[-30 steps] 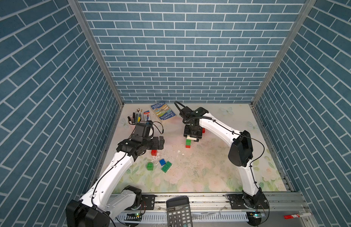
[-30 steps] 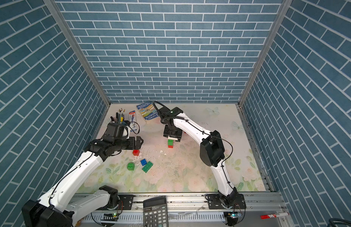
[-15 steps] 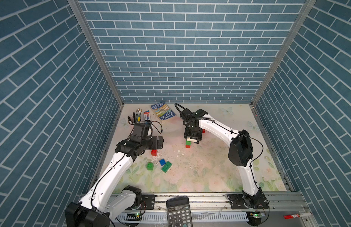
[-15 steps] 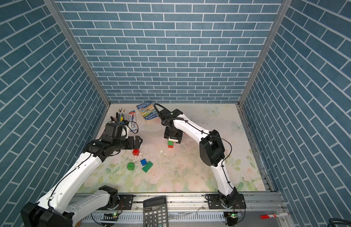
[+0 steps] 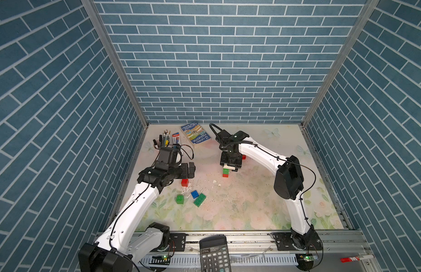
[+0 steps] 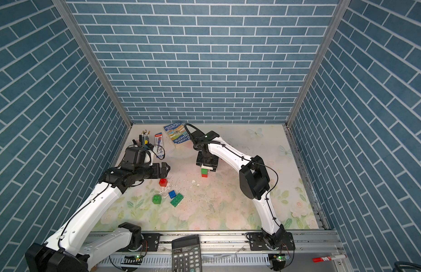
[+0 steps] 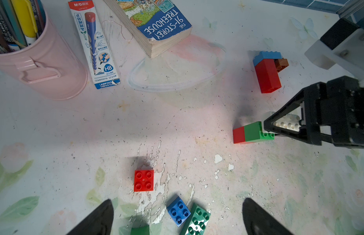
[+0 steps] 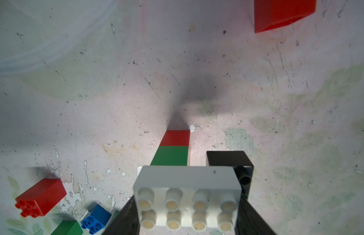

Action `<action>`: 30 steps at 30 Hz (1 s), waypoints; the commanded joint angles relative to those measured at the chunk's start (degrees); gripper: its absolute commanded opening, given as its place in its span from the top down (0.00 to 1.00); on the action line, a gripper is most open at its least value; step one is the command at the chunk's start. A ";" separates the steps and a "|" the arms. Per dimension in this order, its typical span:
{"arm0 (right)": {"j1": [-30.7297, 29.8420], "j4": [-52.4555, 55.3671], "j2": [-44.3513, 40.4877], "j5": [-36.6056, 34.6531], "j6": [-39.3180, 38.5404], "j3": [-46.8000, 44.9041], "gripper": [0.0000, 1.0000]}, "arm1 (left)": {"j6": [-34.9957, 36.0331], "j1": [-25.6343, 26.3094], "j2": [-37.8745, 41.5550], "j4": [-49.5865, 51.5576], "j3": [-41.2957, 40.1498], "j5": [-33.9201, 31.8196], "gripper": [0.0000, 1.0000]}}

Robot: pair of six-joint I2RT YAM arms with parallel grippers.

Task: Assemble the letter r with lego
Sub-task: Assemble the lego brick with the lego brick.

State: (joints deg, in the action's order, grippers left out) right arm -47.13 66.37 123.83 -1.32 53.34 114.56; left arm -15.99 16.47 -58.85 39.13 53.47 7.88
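Right end effector (image 8: 188,205): pinching a white oblong brick (image 8: 187,181) by its two short ends, studs up, directly over the stack.
Stack: a green brick (image 8: 170,155) on a red brick (image 8: 175,138), upright on the counter (image 5: 252,200) near its middle. In the left wrist view some green studs show beside the white brick, and I cannot tell whether the two touch.
Black brick (image 8: 228,160): under one end of the white brick, beside the green one; joined or not is unclear.
Left end effector (image 7: 180,215): spread wide, holding nothing, above the loose bricks.
Loose lego: a red square brick (image 7: 143,180); a blue square brick (image 7: 178,212) just beside a green oblong brick (image 7: 196,221); a green square brick (image 5: 180,199) near them.
Second cluster: a tall red block (image 7: 266,75) lying on its side with a light blue brick (image 7: 267,56) and a brown brick (image 7: 281,64) against it — beyond the stack.
Pink tin (image 7: 40,67): upright in the far left corner, filled with pens and markers (image 7: 26,18).
Pencil carton (image 7: 93,44): flat beside the tin — contents hidden.
Book (image 7: 156,22): flat, next to the carton.
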 commanded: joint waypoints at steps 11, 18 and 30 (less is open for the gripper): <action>0.02 0.54 -2.55 -0.18 -2.27 -2.38 1.00 | -0.54 -0.41 -0.57 -1.09 0.29 0.49 0.00; -0.11 0.02 -1.86 0.79 -2.63 -2.62 1.00 | -0.36 -0.43 -0.19 -0.56 0.23 0.14 0.00; -0.17 0.99 -0.51 1.09 -3.53 -1.71 1.00 | 0.08 -0.46 -0.30 -1.05 0.05 -0.13 0.00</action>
State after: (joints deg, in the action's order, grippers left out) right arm -47.13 65.52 122.87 -0.54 50.94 113.01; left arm -16.23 16.40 -59.24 38.72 53.47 7.99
